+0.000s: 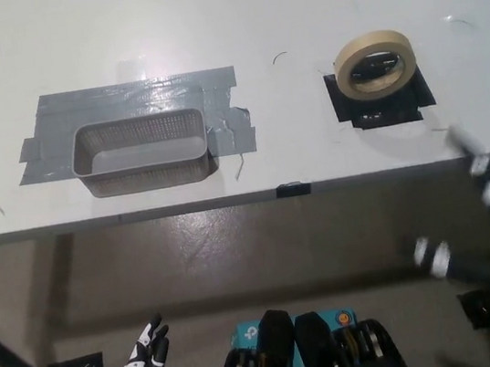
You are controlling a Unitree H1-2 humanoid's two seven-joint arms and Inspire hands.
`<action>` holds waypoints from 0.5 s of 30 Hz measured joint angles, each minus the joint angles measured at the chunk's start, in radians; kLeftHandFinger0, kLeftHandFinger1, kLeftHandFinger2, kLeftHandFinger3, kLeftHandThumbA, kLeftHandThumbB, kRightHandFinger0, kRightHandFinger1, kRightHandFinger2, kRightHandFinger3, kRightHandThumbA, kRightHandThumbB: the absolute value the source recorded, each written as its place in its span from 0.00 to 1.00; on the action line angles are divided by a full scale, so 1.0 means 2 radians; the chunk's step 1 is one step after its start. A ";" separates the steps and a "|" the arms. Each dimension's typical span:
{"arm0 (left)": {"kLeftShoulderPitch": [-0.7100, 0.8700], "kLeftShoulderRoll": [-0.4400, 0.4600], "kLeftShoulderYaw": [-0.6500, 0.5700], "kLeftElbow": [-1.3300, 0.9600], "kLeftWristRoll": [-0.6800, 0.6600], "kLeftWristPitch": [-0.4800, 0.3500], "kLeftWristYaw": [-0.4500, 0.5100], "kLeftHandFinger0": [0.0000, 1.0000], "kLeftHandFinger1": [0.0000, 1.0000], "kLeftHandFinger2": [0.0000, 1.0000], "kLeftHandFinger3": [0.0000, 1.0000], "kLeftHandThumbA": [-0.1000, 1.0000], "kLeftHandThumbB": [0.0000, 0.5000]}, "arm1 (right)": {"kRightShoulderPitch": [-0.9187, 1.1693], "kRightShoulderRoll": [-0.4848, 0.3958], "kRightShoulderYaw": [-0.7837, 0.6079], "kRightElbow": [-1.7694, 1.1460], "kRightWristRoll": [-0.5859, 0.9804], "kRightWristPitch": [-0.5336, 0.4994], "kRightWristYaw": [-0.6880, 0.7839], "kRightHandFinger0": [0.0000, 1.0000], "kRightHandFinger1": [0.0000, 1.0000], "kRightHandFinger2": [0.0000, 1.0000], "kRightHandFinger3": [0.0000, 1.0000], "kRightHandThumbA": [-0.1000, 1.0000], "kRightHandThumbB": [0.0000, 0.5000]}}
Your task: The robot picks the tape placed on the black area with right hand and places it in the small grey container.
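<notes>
sitting on black patch [380, 100], tape [376, 63]; grey basket [142, 153] well apart

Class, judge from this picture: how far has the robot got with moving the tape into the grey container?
Nothing is done yet. The tape sits on the black area, untouched, and the container holds nothing. The right hand is blurred at the table's near edge, short of the tape. The left hand rests low. Grasping, carrying and placing all remain.
</notes>
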 measured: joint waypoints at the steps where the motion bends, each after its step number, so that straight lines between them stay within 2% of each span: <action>1: 0.001 -0.001 0.000 0.000 0.000 0.000 0.000 1.00 1.00 1.00 1.00 1.00 0.14 | -0.022 -0.009 -0.003 -0.004 -0.007 0.008 0.002 1.00 1.00 1.00 1.00 0.87 0.50; 4: 0.001 -0.002 0.000 0.000 0.000 -0.001 0.000 1.00 1.00 1.00 1.00 1.00 0.17 | -0.091 -0.038 -0.007 -0.002 -0.029 0.037 0.010 1.00 1.00 1.00 1.00 0.79 0.55; 6: 0.001 -0.002 0.000 -0.001 0.000 -0.001 0.000 1.00 1.00 1.00 1.00 1.00 0.15 | -0.135 -0.054 -0.007 0.015 -0.041 0.058 0.016 1.00 1.00 1.00 1.00 0.77 0.61; 10: 0.000 -0.003 0.001 -0.003 0.001 -0.001 0.000 1.00 1.00 1.00 1.00 1.00 0.16 | -0.219 -0.083 0.004 0.084 -0.066 0.095 0.028 1.00 1.00 1.00 1.00 0.82 0.73; 15: -0.001 -0.003 0.000 -0.003 0.001 -0.002 0.000 1.00 1.00 1.00 1.00 1.00 0.14 | -0.284 -0.104 0.049 0.199 -0.096 0.111 0.037 1.00 1.00 1.00 1.00 0.86 0.83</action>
